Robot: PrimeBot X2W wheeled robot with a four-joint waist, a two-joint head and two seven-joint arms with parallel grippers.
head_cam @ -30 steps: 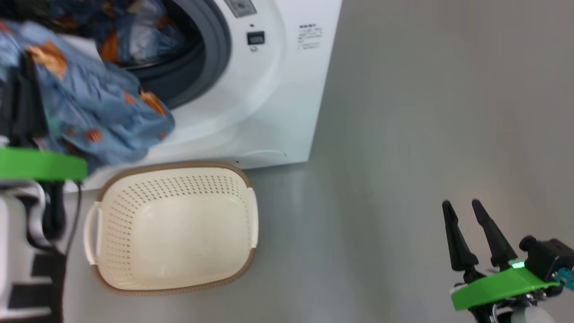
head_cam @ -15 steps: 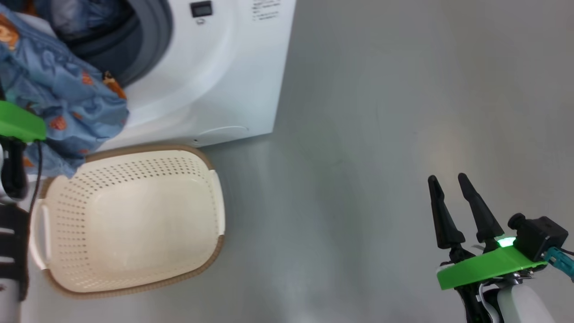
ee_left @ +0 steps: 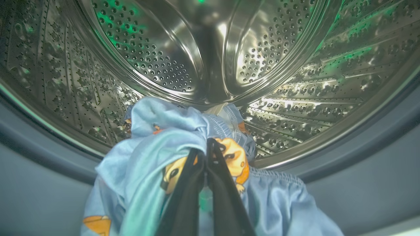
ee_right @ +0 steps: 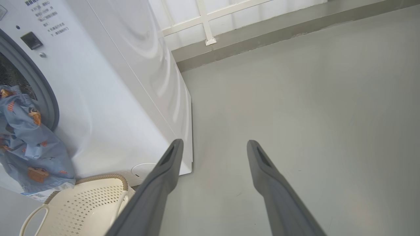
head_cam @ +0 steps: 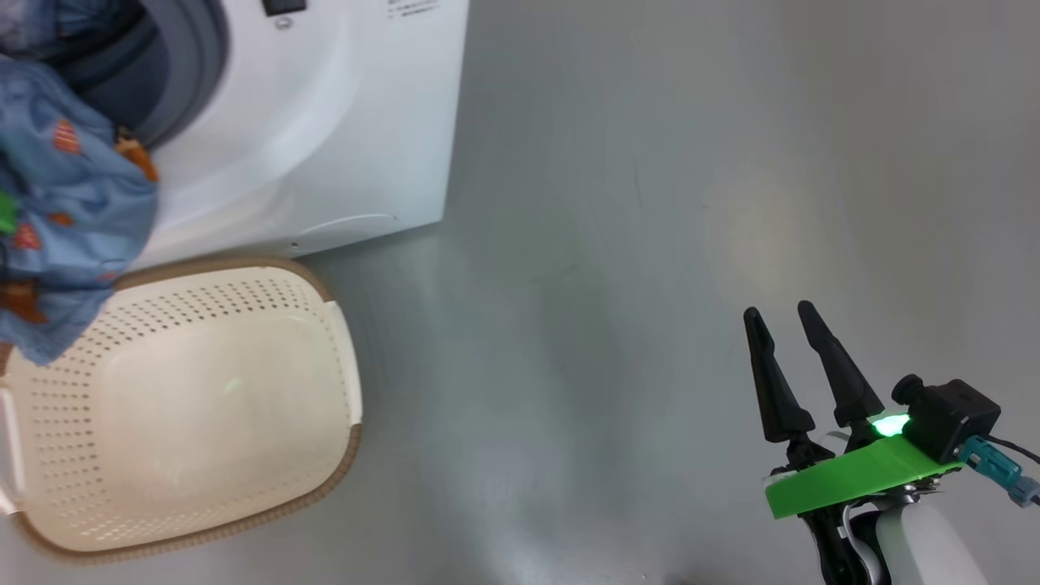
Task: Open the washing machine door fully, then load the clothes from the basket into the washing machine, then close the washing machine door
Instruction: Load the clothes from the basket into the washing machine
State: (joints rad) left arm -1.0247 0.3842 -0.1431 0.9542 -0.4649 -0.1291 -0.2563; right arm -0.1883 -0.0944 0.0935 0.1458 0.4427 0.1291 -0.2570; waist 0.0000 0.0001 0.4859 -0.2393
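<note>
Step in hand: loading, judged to be the last item.

- The left gripper (ee_left: 206, 144) is pinching a blue printed garment (ee_left: 147, 157) at the mouth of the steel drum (ee_left: 164, 49), its fingers pressed together with the cloth between them.
- The front of the garment is lying just inside the drum lip, touching more blue fabric heaped behind it. A pale scrap is showing among that heap, too small to identify.
- The rest of the garment is trailing out over the grey-blue gasket (ee_left: 32, 183) and hanging down the white front of the washing machine (head_cam: 325, 122). Its lower edge is dangling over the near corner of the basket (head_cam: 236, 265).
- The basket is sitting on the grey floor (head_cam: 609, 244) just in front of the machine. The interior in sight is bare; the corner under the hanging cloth is hidden.
- The right gripper (head_cam: 777, 310) is hovering over open floor, well apart from the machine, with its jaws spread wide and nothing between them.
- The drum mouth is standing clear to the arm, so the opening step is judged done.

Next move, as a judgement:
- The left arm needs to carry its pinch deeper and higher into the drum, so that the trailing tail is dragged clear of the gasket before release.
- Letting go here risks the cloth sliding back out, or being trapped in the seal when the washing machine door is swung shut.
- After that, only closing is left.
</note>
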